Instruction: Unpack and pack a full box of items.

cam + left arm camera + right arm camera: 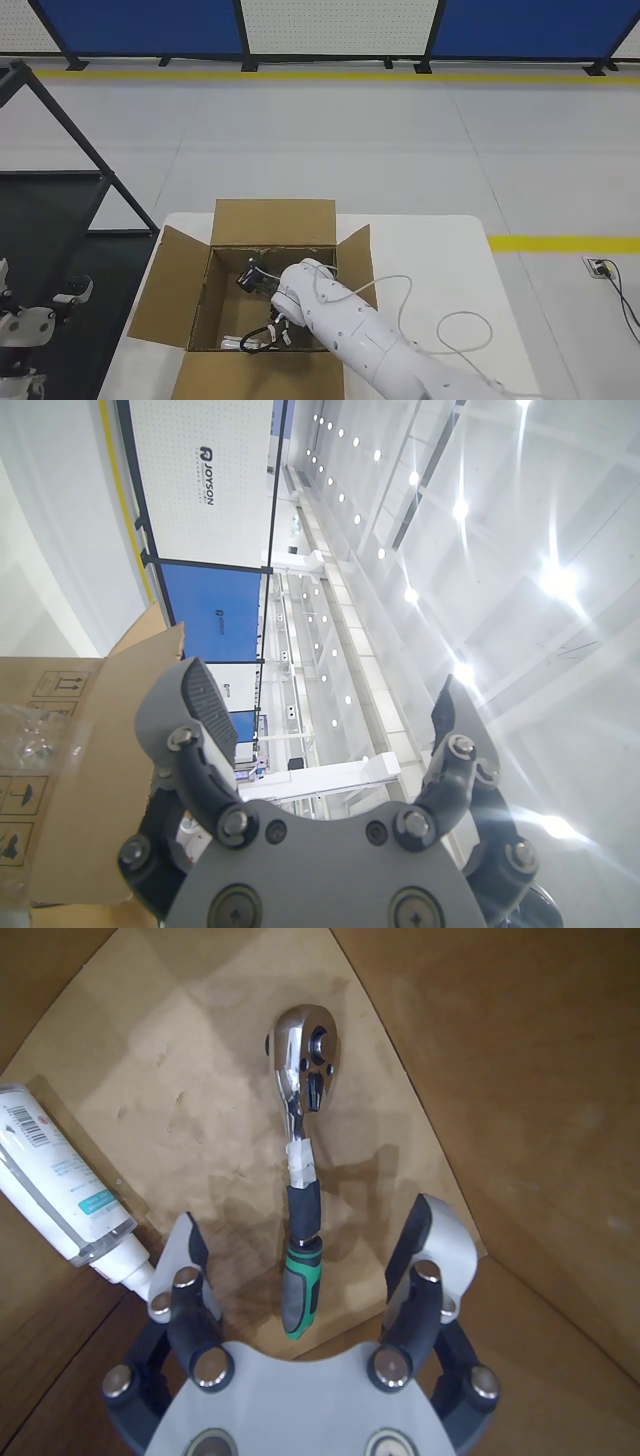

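Now the right gripper (307, 1223) hangs inside the cardboard box (525, 1103), jaws spread wide and holding nothing. Between its fingers, but lower, on the box floor and untouched, lies a ratchet wrench (302, 1178). The green-and-grey grip end is nearest the gripper's palm, then a black sleeve and a band of pale tape, and the chrome head points away from it. Just outside one fingertip, a white tube (60, 1178) lies along the foot of a wall, cap end toward the gripper. From above, the right arm (335, 320) reaches into the box, which stands with flaps open on the white table (440, 260). The left gripper (325, 690) is likewise spread and empty, aimed up at the ceiling. A cardboard flap is beside one of its fingers, and past that a clear plastic bag (30, 730).
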`<state>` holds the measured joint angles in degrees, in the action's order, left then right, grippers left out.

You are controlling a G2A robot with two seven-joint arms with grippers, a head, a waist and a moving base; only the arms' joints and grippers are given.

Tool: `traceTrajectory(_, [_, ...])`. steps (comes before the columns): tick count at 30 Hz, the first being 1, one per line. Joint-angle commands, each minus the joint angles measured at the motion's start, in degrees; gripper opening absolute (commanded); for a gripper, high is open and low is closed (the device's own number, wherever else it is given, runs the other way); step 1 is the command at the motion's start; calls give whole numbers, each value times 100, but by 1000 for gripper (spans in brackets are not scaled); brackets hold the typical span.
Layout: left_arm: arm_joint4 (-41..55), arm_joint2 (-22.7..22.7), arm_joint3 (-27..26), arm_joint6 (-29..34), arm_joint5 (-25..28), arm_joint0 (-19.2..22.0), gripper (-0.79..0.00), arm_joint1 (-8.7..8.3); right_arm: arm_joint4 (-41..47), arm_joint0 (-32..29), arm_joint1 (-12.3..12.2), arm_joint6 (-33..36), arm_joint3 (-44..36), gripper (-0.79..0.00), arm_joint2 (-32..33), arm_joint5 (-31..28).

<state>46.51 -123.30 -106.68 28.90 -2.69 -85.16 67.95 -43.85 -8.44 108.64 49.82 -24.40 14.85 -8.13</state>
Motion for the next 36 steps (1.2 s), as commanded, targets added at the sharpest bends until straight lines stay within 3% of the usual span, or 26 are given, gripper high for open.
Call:
traceTrajectory(1, [0,0,0,0,0,0,0,0,-47,-3,73,22,113,-413,-7,1])
traceTrajectory(22, [0,0,0,0,0,0,0,0,-269,-34,641,-204,1054,-480,113,134])
traceTrajectory(24, [0,0,0,0,0,0,0,0,-291,-43,656,-172,1078,-529,103,106])
traceTrajectory(26, [0,0,0,0,0,0,0,0,-291,-46,663,-148,1082,-653,99,78])
traceTrajectory(27, [0,0,0,0,0,0,0,0,-293,-44,665,-132,1086,-757,95,76])
traceTrajectory(28, [0,0,0,0,0,0,0,0,-292,-44,666,-123,1083,-785,92,71])
traceTrajectory(36, [0,0,0,0,0,0,0,0,-251,3,662,-170,1032,-785,93,-22])
